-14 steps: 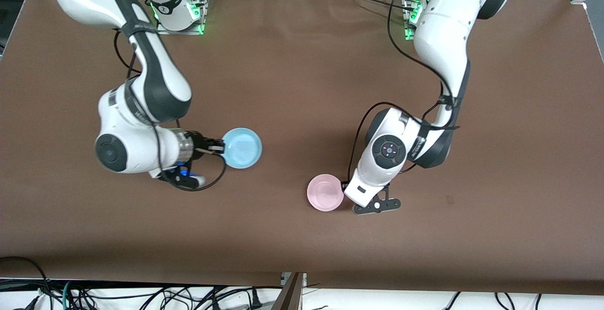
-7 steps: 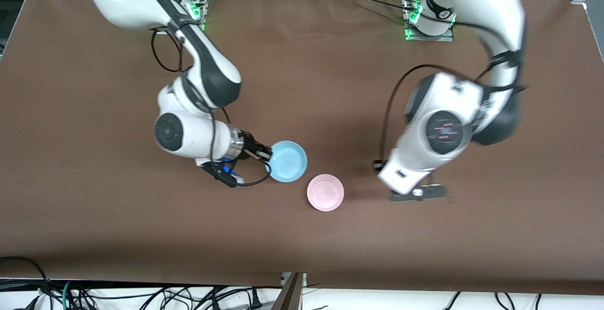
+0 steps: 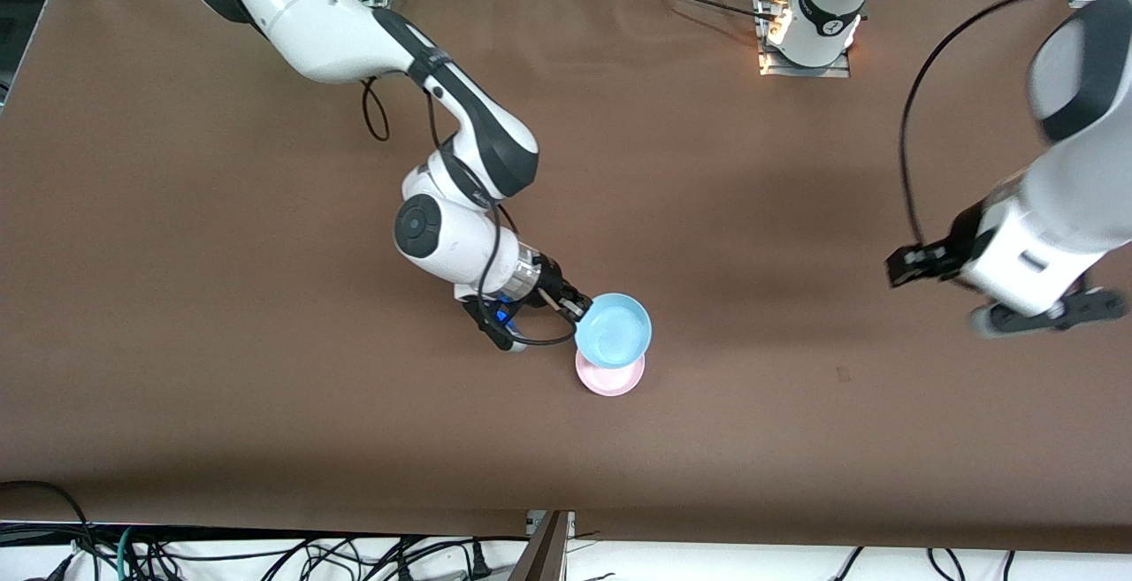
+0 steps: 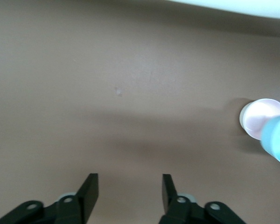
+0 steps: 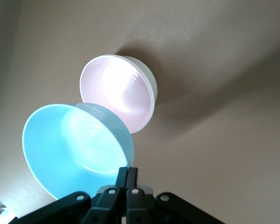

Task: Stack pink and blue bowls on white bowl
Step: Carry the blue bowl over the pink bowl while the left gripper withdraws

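Observation:
My right gripper [image 3: 575, 307] is shut on the rim of the light blue bowl [image 3: 615, 329] and holds it tilted just over the pale pink bowl [image 3: 610, 378], which sits near the table's middle. In the right wrist view the fingertips [image 5: 127, 171] pinch the blue bowl's [image 5: 70, 144] rim, with the pink bowl [image 5: 116, 88] below it. A whitish outer wall [image 5: 149, 86] shows under the pink rim; I cannot tell whether it is the white bowl. My left gripper [image 3: 1052, 314] is open and empty, up over the left arm's end of the table; its view [image 4: 129, 179] shows both bowls far off.
The brown table [image 3: 265, 386] carries only the bowls. A small dark mark [image 3: 843, 375] lies between the bowls and the left arm's end. The arm bases [image 3: 809, 33] stand along the table's edge farthest from the front camera. Cables hang below the near edge.
My right gripper has carried the blue bowl toward the left arm's end, from beside the pink bowl to over it. My left gripper has drawn away from the pink bowl toward its own end.

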`<state>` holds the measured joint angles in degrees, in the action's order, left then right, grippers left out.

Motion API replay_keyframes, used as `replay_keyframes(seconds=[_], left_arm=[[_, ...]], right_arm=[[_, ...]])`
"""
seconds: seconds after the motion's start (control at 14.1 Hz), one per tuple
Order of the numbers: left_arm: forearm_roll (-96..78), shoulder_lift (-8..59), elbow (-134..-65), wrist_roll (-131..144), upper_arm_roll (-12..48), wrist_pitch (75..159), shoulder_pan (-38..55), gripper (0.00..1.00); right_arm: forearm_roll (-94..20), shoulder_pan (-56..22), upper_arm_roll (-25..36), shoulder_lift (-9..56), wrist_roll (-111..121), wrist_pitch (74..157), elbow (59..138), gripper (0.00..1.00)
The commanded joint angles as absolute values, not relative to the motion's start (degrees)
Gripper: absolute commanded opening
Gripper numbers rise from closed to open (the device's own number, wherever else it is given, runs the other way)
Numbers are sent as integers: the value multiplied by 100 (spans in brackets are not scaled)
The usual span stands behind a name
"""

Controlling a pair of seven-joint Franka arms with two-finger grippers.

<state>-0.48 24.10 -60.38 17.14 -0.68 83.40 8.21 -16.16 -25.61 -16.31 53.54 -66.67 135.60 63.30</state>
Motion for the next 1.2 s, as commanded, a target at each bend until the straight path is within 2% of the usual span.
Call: replay_keyframes(seconds=[0.0,0.35,0.64,0.78,0.99,1.13], left_arm=[[-97,1356,-6854,1643,-53,8061,853,67],[-79,695,-6882,1696,-9,7375,853,68],[-18,598,-6995,1696,-9,7444,853,68],[140,283,-7590,1679,0,7855,896,68],[158,-446,-9084,1679,114,9005,897,68],[281,-632,-9570,1679,219,9359,896,68]], right_arm=[[-1321,-2767,-1373,5686,-6654,13641,5959,0],[-1134,-2909,-1222,5959,-6583,13641,5573,0],[-1134,-2900,-1195,6020,-6162,13772,5555,0],[-1142,-2909,-1195,6134,-6144,13974,5546,0],[-1142,-2909,-1204,6415,-6144,13957,5134,0],[-1134,-2909,-1204,6434,-6135,13975,5124,0]])
